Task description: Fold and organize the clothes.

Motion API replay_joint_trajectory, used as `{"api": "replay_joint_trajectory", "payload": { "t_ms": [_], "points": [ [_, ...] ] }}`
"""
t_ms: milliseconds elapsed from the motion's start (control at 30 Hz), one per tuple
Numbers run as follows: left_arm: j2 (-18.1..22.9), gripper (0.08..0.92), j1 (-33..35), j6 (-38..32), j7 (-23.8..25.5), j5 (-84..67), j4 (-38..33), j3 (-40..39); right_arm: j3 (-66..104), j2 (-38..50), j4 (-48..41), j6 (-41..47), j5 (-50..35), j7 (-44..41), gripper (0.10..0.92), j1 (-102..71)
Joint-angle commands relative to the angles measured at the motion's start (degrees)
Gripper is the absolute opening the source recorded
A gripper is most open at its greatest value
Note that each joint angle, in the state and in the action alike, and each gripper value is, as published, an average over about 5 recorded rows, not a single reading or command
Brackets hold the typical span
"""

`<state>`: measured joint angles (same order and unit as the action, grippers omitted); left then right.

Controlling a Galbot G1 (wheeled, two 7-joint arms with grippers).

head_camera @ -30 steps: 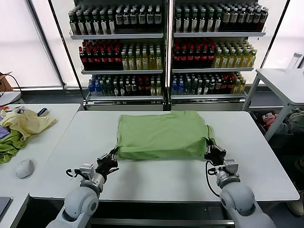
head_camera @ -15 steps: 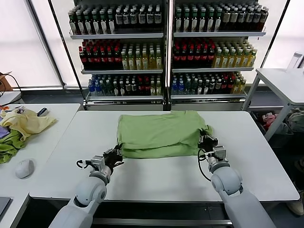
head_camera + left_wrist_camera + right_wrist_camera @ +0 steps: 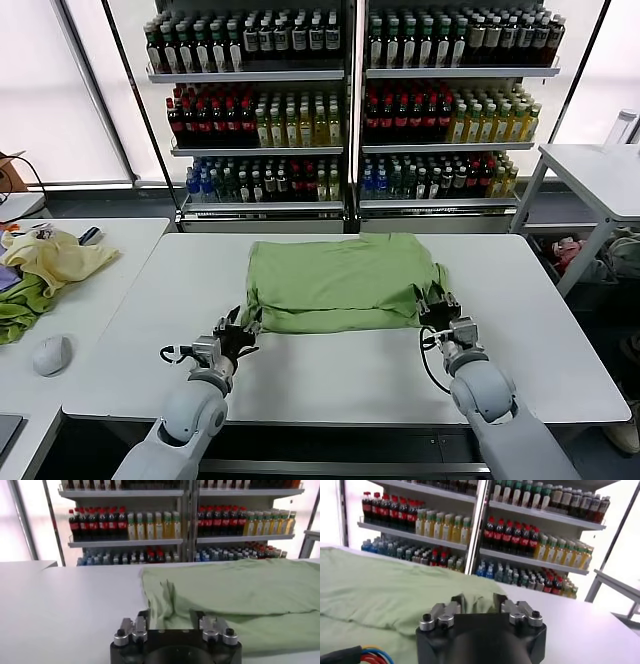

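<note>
The clothes, a light lime-green T-shirt (image 3: 340, 280), lie folded into a rough rectangle in the middle of the white table (image 3: 330, 385). My left gripper (image 3: 240, 325) is at the shirt's near left corner. Its jaws are open, and a wrinkled fold of the shirt (image 3: 225, 590) lies between the left gripper's (image 3: 171, 617) fingers. My right gripper (image 3: 437, 305) is at the near right corner, also open. In the right wrist view the bunched edge of the shirt (image 3: 370, 580) sits loosely between the right gripper's (image 3: 477, 601) spread fingers. No printed graphic shows.
A side table on the left holds a pale yellow garment (image 3: 55, 255), a darker green cloth (image 3: 20, 305) and a mouse (image 3: 52, 355). Shelves of bottles (image 3: 350, 100) stand behind the table. Another white table (image 3: 600, 170) is at the far right.
Both grippers were shut on the shirt's near corners a moment ago and have now opened, letting go. The shirt's near edge has settled on the table a little farther from me.
</note>
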<state>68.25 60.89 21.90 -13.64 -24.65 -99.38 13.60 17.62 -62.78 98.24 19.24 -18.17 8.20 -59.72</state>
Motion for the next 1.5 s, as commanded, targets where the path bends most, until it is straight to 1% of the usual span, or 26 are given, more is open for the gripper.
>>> {"api": "replay_joint_trajectory", "payload": {
  "t_ms": [33, 100, 200, 300, 367, 467, 667, 867, 1000, 1067, 1133, 1200, 1367, 1500],
  "points": [
    [0.09, 0.792, 0.58, 2.39, -0.25, -0.56, -0.01, -0.06, 2.62, 0.77, 1.40, 3.19, -3.18, 0.71, 0.742, -3.82],
    [0.02, 0.815, -0.16, 3.05, -0.05, -1.23, 0.30, -0.40, 2.85, 0.80, 0.81, 4.61, -4.40, 1.30, 0.783, -3.83],
    [-0.01, 0.806, -1.35, 3.53, 0.13, -1.70, 0.87, -1.04, 2.87, 0.68, -0.06, 6.49, -6.10, 2.06, 0.815, -3.55],
    [0.04, 0.740, -2.46, 3.56, 0.33, -1.84, 1.66, -1.76, 2.69, 0.60, -1.20, 7.65, -8.17, 2.61, 0.821, -2.95],
    [0.11, 0.680, -2.95, 3.50, 0.49, -1.85, 2.14, -2.19, 2.45, 0.65, -1.88, 7.86, -9.61, 2.79, 0.811, -2.59],
    [0.20, 0.593, -3.36, 3.49, 0.80, -1.89, 2.65, -2.67, 1.98, 0.75, -2.21, 7.65, -10.55, 2.79, 0.751, -2.27],
    [0.23, 0.420, -3.61, 3.82, 1.83, -3.22, 3.34, -2.97, 1.57, 1.00, -2.04, 6.92, -10.62, 2.51, 0.579, -1.83],
    [-0.17, 0.247, -3.32, 4.96, 3.45, -9.14, 3.39, -1.96, 1.47, 1.75, -1.54, 6.26, -10.66, 2.05, 0.406, -2.10],
    [-1.06, 0.145, -2.22, 5.23, 4.43, -10.34, 2.45, -1.02, 1.53, 1.96, -0.12, 6.02, -10.65, 1.87, 0.285, -3.14],
    [-1.82, 0.109, -0.79, 5.23, 4.54, -10.00, 1.08, -0.40, 1.65, 2.10, 1.23, 5.89, -10.58, 1.82, 0.233, -4.27],
    [-2.79, 0.091, 1.10, 5.23, 4.63, -9.52, -0.91, 0.46, 1.85, 2.30, 2.92, 5.83, -10.47, 1.81, 0.185, -5.72],
    [-3.83, 0.089, 3.46, 5.20, 4.73, -8.97, -3.28, 1.61, 2.22, 2.57, 5.12, 5.89, -10.16, 1.84, 0.159, -7.57],
    [-6.18, 0.089, 10.17, 5.36, 4.78, -8.26, -10.40, 5.25, 4.09, 2.94, 12.45, 6.32, -8.36, 1.99, 0.149, -14.36],
    [-8.17, 0.089, 17.52, 5.92, 4.77, -8.51, -16.29, 9.45, 6.59, 2.81, 19.22, 6.59, -6.19, 2.10, 0.149, -21.54]
  ]
}}
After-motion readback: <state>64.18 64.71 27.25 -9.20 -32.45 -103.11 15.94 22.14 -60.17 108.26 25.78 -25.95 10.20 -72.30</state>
